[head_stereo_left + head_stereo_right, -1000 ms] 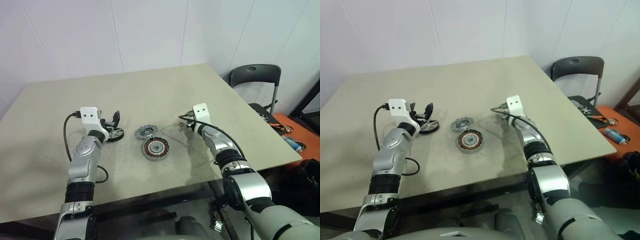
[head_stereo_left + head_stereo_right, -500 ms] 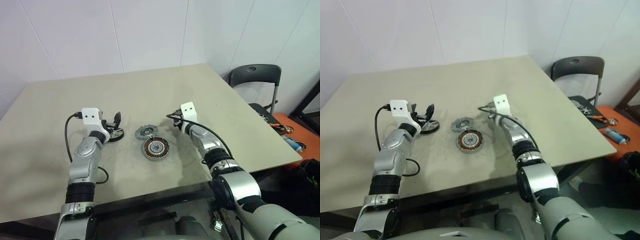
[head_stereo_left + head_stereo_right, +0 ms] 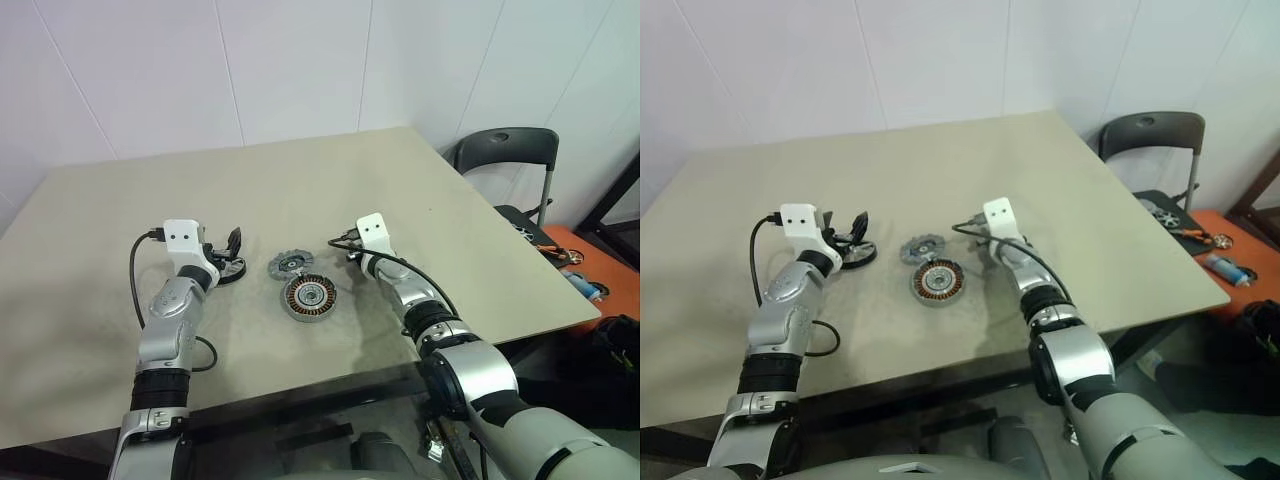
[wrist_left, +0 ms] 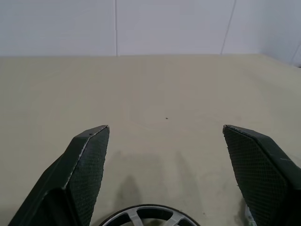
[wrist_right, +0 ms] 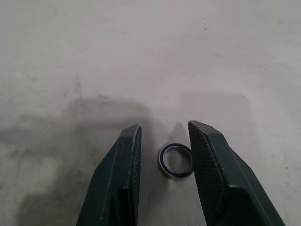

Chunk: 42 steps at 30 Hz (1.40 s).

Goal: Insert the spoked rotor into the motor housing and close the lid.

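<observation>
On the beige table (image 3: 300, 190), the left gripper (image 3: 232, 243) hovered over the spoked rotor (image 3: 228, 269), which lay flat near the left side of the cluster of parts. The head views showed that black-rimmed wheel only partly, tucked under the fingers. The left wrist view added what they could not: the two black fingers (image 4: 84, 169) stood spread wide apart with bare tabletop between them, and only the top arc of the rotor's rim and spokes (image 4: 148, 215) showed low between them, not clamped.

Just to the right of the rotor lay the lid (image 3: 289, 264), a small grey toothed disc, and touching or nearly touching its near edge sat the motor housing (image 3: 309, 297), with its ring of copper windings facing up.

Further right, the right gripper (image 3: 983, 247) was angled down beside the housing; from the head views its fingers were too small to read. The right wrist view showed them part-way open around a small dark ring (image 5: 175, 160) lying on the table, with a gap on its left side, so nothing was gripped.

A grey chair (image 3: 505, 150) stood past the table's right corner.
</observation>
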Each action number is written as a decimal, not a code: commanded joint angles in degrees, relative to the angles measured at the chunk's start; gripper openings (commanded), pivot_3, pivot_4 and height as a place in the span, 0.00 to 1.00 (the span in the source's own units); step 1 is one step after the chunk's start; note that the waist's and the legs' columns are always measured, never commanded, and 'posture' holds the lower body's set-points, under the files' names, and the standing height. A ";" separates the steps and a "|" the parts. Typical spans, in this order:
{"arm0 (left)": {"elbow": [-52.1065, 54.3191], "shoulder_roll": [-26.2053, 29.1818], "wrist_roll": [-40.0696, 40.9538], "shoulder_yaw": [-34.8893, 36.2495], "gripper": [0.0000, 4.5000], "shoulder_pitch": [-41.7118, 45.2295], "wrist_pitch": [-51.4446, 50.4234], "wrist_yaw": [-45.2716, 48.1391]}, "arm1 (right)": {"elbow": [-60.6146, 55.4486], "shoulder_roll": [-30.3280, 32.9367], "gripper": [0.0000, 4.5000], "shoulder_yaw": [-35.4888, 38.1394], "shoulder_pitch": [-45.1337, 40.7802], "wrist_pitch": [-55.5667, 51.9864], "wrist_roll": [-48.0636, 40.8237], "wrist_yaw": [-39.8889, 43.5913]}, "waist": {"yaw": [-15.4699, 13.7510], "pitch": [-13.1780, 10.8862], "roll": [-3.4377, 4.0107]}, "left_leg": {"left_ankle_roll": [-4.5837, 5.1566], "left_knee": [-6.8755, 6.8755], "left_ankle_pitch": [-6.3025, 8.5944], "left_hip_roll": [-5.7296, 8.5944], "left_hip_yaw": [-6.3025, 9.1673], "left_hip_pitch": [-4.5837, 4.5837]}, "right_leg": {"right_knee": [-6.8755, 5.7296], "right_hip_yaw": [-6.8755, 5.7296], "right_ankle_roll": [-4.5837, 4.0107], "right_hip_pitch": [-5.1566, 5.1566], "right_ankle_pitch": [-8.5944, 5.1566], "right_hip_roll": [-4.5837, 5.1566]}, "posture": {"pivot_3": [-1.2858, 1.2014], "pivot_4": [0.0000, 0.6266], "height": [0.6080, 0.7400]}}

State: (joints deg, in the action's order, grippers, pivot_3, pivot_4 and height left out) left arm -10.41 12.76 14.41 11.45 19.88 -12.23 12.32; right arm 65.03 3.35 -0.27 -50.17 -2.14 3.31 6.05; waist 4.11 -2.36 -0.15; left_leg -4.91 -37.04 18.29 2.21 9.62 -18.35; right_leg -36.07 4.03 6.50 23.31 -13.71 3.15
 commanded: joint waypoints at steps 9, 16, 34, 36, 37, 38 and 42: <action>2.77 0.27 0.10 0.31 0.91 0.37 0.83 -0.04 | -0.42 -1.87 0.28 0.52 -2.59 1.35 -0.26 -0.37 | -0.04 0.00 0.00 | 0.00 0.00 0.00 0.00 0.00 0.00 | 0.00 0.00 0.00 0.00 0.00 0.00 | 0.52 0.00 1.00; 2.83 0.04 0.19 0.35 0.91 0.07 0.91 -0.15 | -0.55 -1.20 0.00 0.43 -2.67 1.06 -0.02 -0.62 | -0.03 0.00 0.01 | 0.00 0.00 0.00 0.00 0.00 0.00 | 0.00 0.00 0.00 0.00 0.00 0.00 | 0.52 0.00 1.00; 2.30 -0.27 0.17 0.34 0.91 0.38 1.04 -0.01 | -2.30 -1.17 0.29 0.29 -2.69 2.41 -0.02 -0.21 | -0.03 0.00 0.01 | 0.00 0.00 0.00 0.00 0.00 0.00 | 0.00 0.00 0.00 0.00 0.00 0.00 | 0.52 0.00 1.00; 2.30 -0.31 0.19 0.34 0.91 0.44 1.04 0.01 | -1.86 -1.35 0.45 0.31 -2.93 1.52 -0.07 -0.05 | -0.04 0.00 0.01 | 0.00 0.00 0.00 0.00 0.00 0.00 | 0.00 0.00 0.00 0.00 0.00 0.00 | 0.52 0.00 1.00; 2.30 -0.32 0.19 0.33 0.91 0.49 1.03 0.01 | -1.66 -1.41 0.52 0.37 -3.04 1.19 -0.18 0.13 | -0.04 0.00 0.01 | 0.00 0.00 0.00 0.00 0.00 0.00 | 0.00 0.00 0.00 0.00 0.00 0.00 | 0.52 0.00 1.00; 2.32 -0.35 0.21 0.32 0.91 0.51 1.02 0.01 | -1.56 -1.41 0.59 0.42 -3.10 1.20 -0.19 -0.06 | -0.05 0.00 0.01 | 0.00 0.00 0.00 0.00 0.00 0.00 | 0.00 0.00 0.00 0.00 0.00 0.00 | 0.52 0.00 1.00; 2.35 -0.49 0.18 0.21 0.91 0.47 1.02 -0.04 | -0.80 -0.79 0.59 0.64 -3.25 1.29 0.15 -1.84 | -0.06 0.00 0.01 | 0.00 0.00 0.00 0.00 0.00 0.00 | 0.00 0.00 0.00 0.00 0.00 0.00 | 0.52 0.00 1.00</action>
State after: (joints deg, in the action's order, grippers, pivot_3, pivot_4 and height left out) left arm -10.25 12.15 14.43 11.47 19.75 -12.08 12.28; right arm 65.26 2.24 0.03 -51.03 -1.11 3.31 4.94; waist 4.05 -2.36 -0.14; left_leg -4.91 -37.05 18.29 2.21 9.62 -18.35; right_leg -36.07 4.03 6.50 23.31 -13.71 3.15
